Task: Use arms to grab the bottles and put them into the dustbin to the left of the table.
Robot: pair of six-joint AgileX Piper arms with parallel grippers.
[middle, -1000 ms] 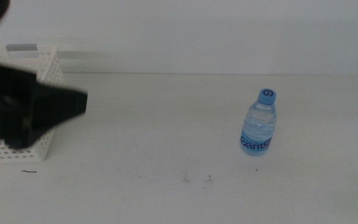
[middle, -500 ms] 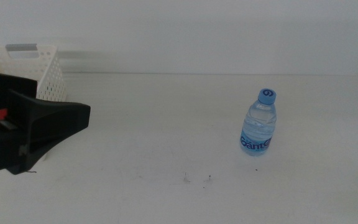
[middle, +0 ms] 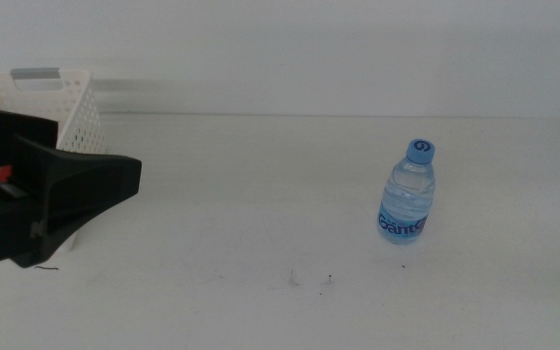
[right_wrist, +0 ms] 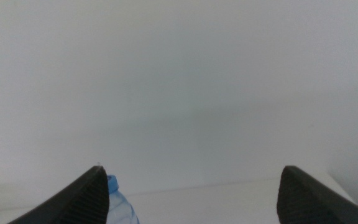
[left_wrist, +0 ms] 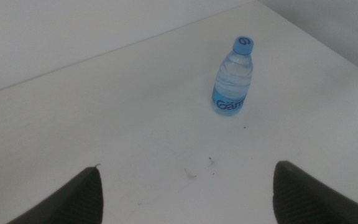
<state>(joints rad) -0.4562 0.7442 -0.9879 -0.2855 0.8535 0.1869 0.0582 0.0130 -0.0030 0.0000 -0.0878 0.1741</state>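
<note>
Your left gripper (left_wrist: 185, 186), jaws spread and empty by the desk's (middle: 261, 194) left edge, faced the upright water bottle (middle: 404, 192) standing well apart toward the right edge.

The water bottle (middle: 405, 192) is showing clear plastic with a blue cap and a blue label lettered in dark blue. The dustbin (middle: 74, 119) is showing white, its sides patterned with small perforations and its handle strip grey. The table (middle: 261, 194) is lying plain white with a few dark specks. The left gripper (left_wrist: 185, 196) is showing black jaws, as is the right gripper (right_wrist: 191, 196).
</note>
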